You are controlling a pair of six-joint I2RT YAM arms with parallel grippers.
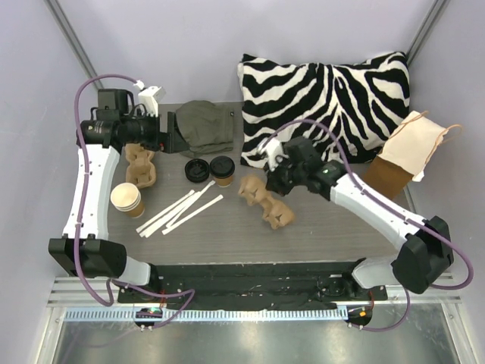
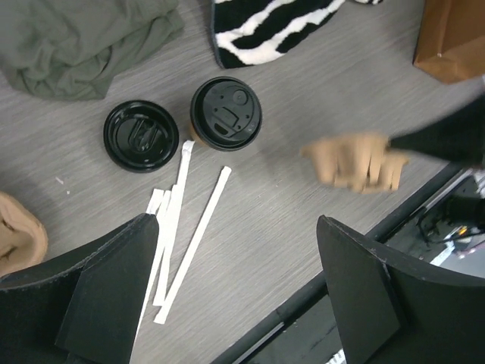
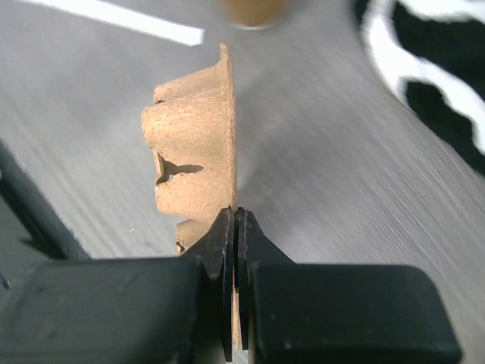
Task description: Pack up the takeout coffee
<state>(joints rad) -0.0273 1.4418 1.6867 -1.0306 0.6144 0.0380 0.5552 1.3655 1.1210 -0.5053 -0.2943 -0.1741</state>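
Observation:
The takeout coffee cup, tan with a pale rim and no lid, stands at the left of the table. A second cup with a black lid on it stands mid-table, beside a loose black lid. My right gripper is shut on the thin edge of a tan pulp carrier, which is tipped on its side; it looks blurred in the left wrist view. My left gripper hangs open and empty above the table, by the green cloth.
Another pulp carrier lies under the left arm. White paper strips lie fanned near the front. A green cloth, a zebra pillow and a brown paper bag line the back and right.

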